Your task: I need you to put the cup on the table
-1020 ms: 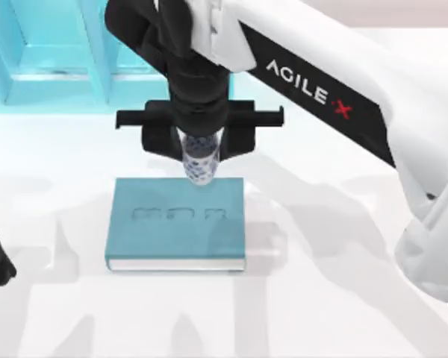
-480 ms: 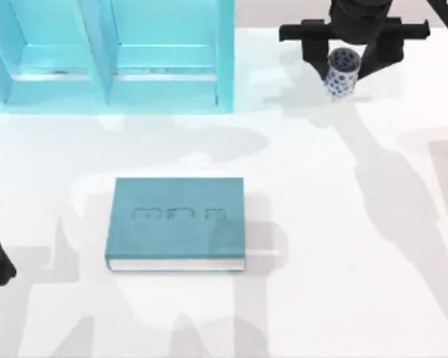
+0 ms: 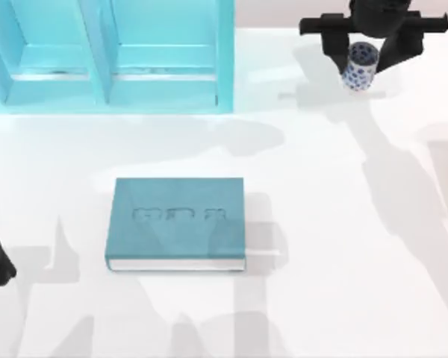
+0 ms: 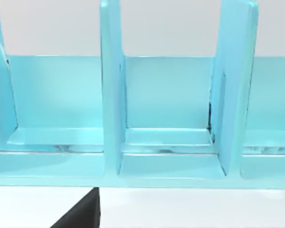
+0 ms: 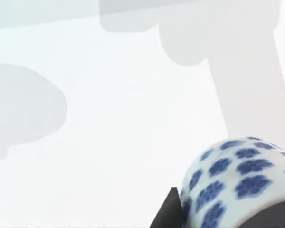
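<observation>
Right gripper [image 3: 361, 63] was clenched on the cup [image 3: 359, 66], over bare desk [image 3: 343, 224] at the far right. Book [image 3: 176, 222] and shelf [image 3: 108, 52] sat well off to its left. Risk: I couldn't tell if the cup base had touched down; letting go early could have dropped or tipped it. Upper gripper and arm were cut off by the frame edge. Left arm was parked at the left edge; its gripper state I couldn't tell.
</observation>
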Motion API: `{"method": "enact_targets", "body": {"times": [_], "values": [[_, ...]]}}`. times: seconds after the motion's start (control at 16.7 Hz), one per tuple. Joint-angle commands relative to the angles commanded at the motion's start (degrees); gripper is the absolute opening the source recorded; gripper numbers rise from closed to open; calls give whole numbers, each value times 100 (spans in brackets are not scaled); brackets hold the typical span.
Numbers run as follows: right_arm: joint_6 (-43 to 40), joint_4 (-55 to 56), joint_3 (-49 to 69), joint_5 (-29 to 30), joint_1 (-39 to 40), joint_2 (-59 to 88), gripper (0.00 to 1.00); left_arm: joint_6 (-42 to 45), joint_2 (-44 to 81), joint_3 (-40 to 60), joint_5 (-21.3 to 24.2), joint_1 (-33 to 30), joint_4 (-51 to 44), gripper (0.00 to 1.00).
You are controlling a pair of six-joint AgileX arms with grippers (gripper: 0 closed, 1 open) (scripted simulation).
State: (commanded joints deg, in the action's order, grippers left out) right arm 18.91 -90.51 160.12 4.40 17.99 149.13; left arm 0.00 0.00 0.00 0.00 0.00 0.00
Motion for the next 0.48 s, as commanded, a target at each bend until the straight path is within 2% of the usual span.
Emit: {"method": "enact_targets", "body": {"times": [0.18,0.48], "values": [[9,-118,392,-10,-14,263,0,0,0,0,0,0,0,100],[36,-623,1909,-14,-40,1278,0,0,0,0,0,0,0,100]]}}
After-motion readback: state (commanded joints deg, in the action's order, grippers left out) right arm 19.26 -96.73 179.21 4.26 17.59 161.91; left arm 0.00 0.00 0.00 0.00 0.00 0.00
